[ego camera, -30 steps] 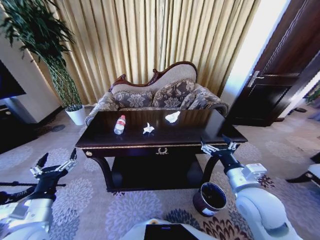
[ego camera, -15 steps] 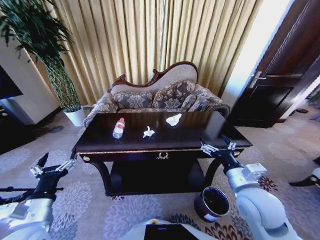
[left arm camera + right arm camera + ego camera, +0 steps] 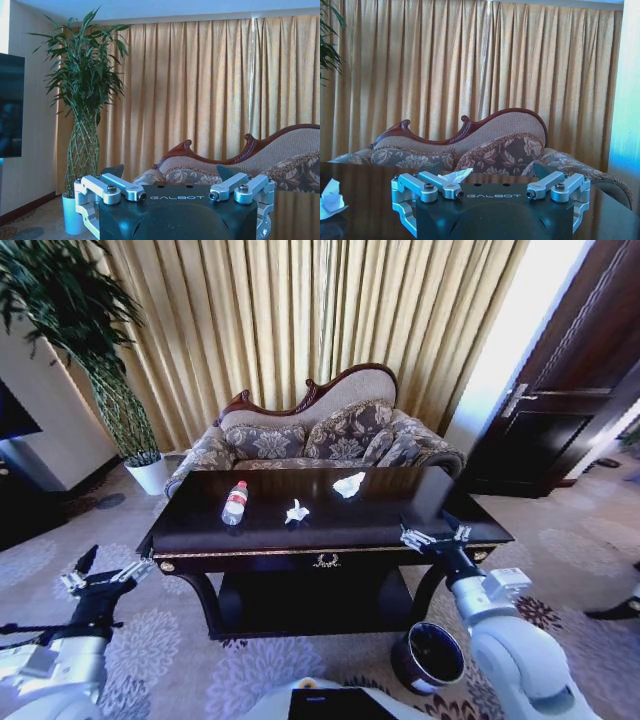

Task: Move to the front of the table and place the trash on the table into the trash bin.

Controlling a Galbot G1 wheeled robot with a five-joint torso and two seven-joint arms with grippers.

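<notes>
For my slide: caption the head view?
Both hands open, robot faces table holding bottle, tissues; bin below right.

We see table [image 3: 400,522]: large, dark, glossy, gold trim along front edge, gold wreath emblem at front centre, lower shelf beneath. On table top we count three trash pieces. Clear bottle [image 3: 234,502] with red label lies on its side toward table's left end. Crumpled white tissue [image 3: 296,512] sits near table's centre, apart from bottle. Pale wrapper [image 3: 349,484] lies right of tissue, nearer table's back edge. Trash bin [image 3: 429,657]: round, dark, open-topped, upright on carpet by table's front right leg.
</notes>
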